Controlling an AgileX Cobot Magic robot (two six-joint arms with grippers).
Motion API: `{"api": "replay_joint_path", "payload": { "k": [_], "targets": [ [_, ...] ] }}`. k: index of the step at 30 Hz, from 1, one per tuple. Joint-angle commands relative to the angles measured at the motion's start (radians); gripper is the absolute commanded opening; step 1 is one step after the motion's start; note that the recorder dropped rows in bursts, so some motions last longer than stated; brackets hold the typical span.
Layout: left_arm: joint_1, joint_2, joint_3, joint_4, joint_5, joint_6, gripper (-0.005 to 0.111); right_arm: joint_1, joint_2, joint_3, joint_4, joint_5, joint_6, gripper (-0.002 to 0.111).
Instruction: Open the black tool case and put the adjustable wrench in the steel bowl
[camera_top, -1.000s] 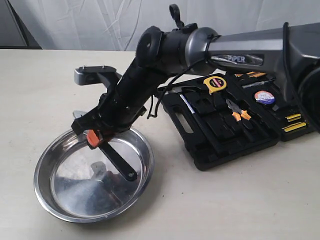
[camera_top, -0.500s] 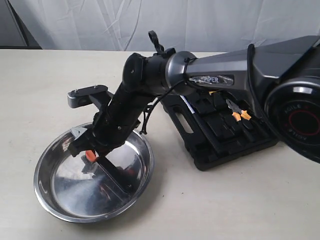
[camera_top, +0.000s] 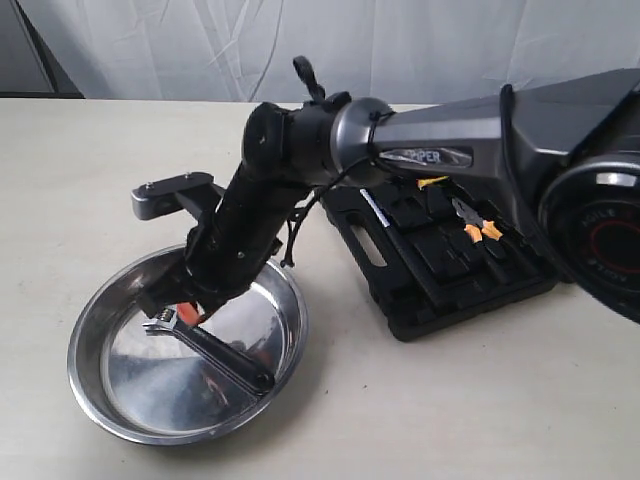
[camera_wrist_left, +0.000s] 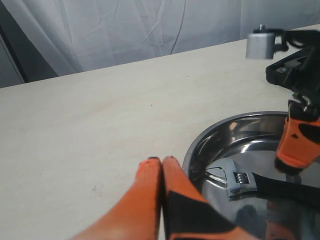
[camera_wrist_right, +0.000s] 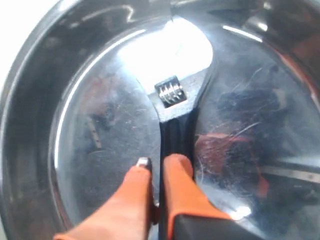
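Note:
The steel bowl (camera_top: 95, 340) sits at the front left of the table. The adjustable wrench (camera_top: 215, 352) lies inside it, silver head toward the left rim, black handle toward the right. My right gripper (camera_top: 185, 312) has reached across and hangs just over the wrench near its head. In the right wrist view the right gripper (camera_wrist_right: 159, 165) has its jaws a narrow gap apart; bowl metal shows through, and the wrench (camera_wrist_right: 177, 132) lies flat beneath them. My left gripper (camera_wrist_left: 161, 161) is shut on nothing beside the bowl (camera_wrist_left: 210, 132), with the wrench (camera_wrist_left: 235, 180) ahead. The black tool case (camera_top: 400, 310) lies open at right.
Orange-handled pliers (camera_top: 478, 228) and other tools stay in the case tray. The right arm (camera_top: 420, 150) spans from the right edge over the case to the bowl. Its grey wrist camera block (camera_top: 170, 195) juts out above the bowl's far rim. A white curtain hangs behind the table.
The right gripper came down into the bowl with the wrench. The wrench, which hung handle-down from the jaws, now lies flat on the bowl's bottom, free of them.

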Motion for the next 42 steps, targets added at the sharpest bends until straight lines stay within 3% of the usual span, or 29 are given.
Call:
{"api": "replay_joint_path", "payload": {
  "k": [1,11,23,30,34,38,42],
  "targets": [
    [-0.008,-0.005,0.002,-0.004,-0.014,-0.004,0.000,-0.001,-0.154,0.009,-0.034,0.012,-0.001,0.000],
    [-0.008,-0.005,0.002,-0.004,-0.014,-0.004,0.000,0.001,-0.673,0.258,-0.368,0.015,0.162,0.000],
    [-0.008,-0.005,0.002,-0.004,-0.014,-0.004,0.000,0.001,-0.780,0.267,-0.441,0.098,0.140,0.000],
    [-0.008,-0.005,0.002,-0.004,-0.014,-0.004,0.000,-0.024,-0.938,0.530,-0.525,-0.219,0.205,0.000],
    [-0.008,-0.005,0.002,-0.004,-0.014,-0.004,0.000,-0.130,-1.128,0.828,-0.507,-0.538,0.340,0.000],
    [-0.008,-0.005,0.002,-0.004,-0.014,-0.004,0.000,-0.383,-1.455,1.277,-0.306,-1.052,0.368,0.000],
    [-0.008,-0.005,0.002,-0.004,-0.014,-0.004,0.000,-0.610,-1.753,1.509,-0.269,-1.114,0.395,0.000]
  ]
}}
